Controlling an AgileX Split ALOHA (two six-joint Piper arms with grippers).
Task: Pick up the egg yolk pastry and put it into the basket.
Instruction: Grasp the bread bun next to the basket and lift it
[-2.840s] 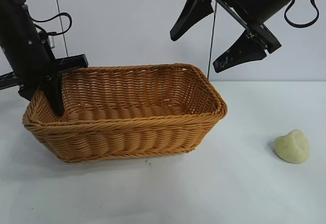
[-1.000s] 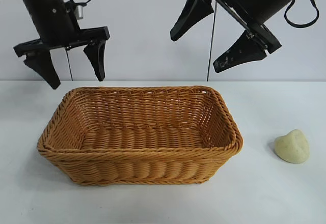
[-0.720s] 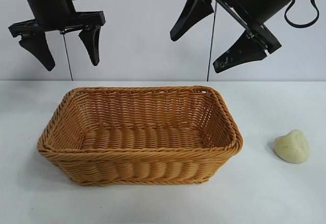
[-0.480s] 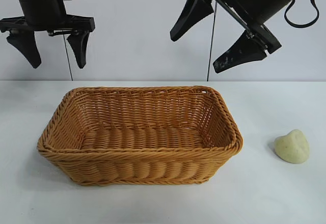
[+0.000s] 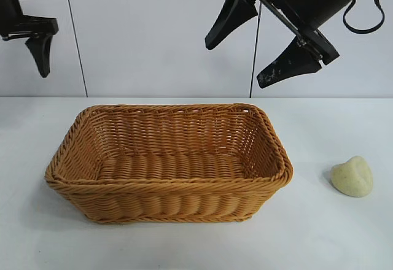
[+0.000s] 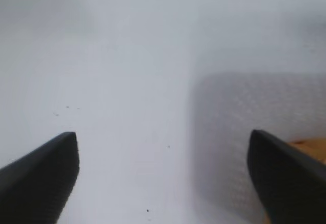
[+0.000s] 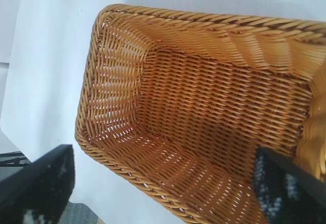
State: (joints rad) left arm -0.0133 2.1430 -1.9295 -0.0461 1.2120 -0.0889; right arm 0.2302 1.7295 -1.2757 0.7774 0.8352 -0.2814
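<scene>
Two grippers in view, neither holding anything. Our right gripper [image 5: 268, 42] hangs high above the basket's [image 5: 166, 187] right end, fingers spread wide apart, nothing between them. Our left gripper [image 5: 24, 40] is parked up at the far left edge of the exterior view; its wrist view shows both fingertips well apart with only bare table [image 5: 331, 239] between.

Pastry [image 5: 352, 176] sits on the table to the right of the basket, well apart from it, untouched. Basket interior reads empty from the right wrist view. Task not started as far as we can judge: pick still to do.

Risks from here:
- Right gripper is over the basket, not over the pastry. It needs to travel right and come down. A straight diagonal descent could clip the basket's right rim and shove it.
- Pastry is a rounded lump with sloped sides. We'd expect a grasp high on the taper to squeeze it out or roll it away; better to close low across the wider body.
- It looks soft, so a hard squeeze may dent it.
- Carry back needs height to clear the braided rim; a low release over the rim could bounce it out.

Orientation: pastry rests on its broad base, narrower creased end up and leaning slightly to the right in the exterior view. Its long axis looks to run roughly left-right, tilted upward toward that end. Hard to pin down more finely from this one view.
</scene>
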